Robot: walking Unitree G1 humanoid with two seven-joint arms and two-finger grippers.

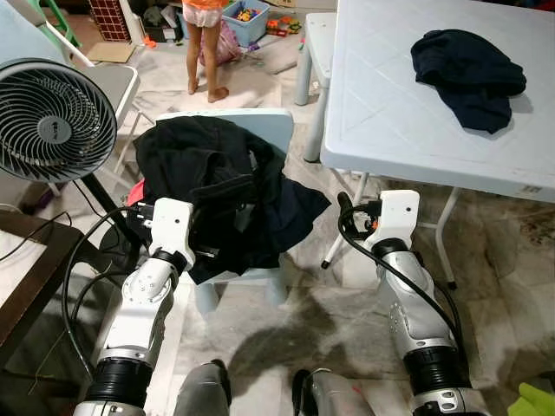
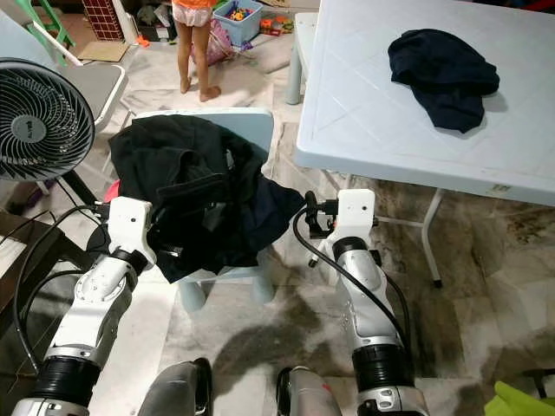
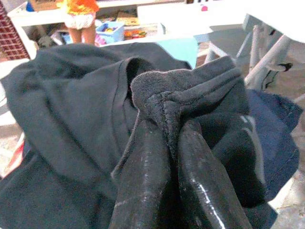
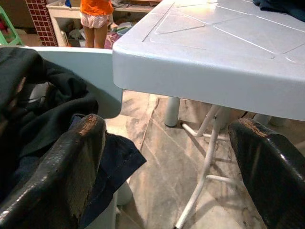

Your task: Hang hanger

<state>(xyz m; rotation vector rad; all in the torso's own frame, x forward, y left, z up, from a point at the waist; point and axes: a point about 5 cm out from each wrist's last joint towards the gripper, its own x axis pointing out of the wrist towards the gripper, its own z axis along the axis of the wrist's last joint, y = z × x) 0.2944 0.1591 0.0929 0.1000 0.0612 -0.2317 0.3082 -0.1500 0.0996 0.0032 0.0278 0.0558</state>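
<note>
A heap of black clothes (image 1: pixel 208 178) lies on a small light-blue chair (image 1: pixel 264 126) straight ahead, with a navy piece (image 1: pixel 299 212) hanging off its right side. My left gripper (image 3: pixel 169 126) is at the near edge of the heap, shut on a bunched fold of black cloth (image 3: pixel 162 90). My right gripper (image 4: pixel 167 126) stands open with nothing between its fingers, held in the gap between the chair and the white table (image 1: pixel 390 113), below the table's edge.
Another dark garment (image 1: pixel 468 74) lies on the white table at the right. A standing fan (image 1: pixel 52 117) is at the left, with a dark wooden table (image 1: pixel 26 260) and cables below it. A person's legs (image 1: pixel 204 52) stand beyond the chair.
</note>
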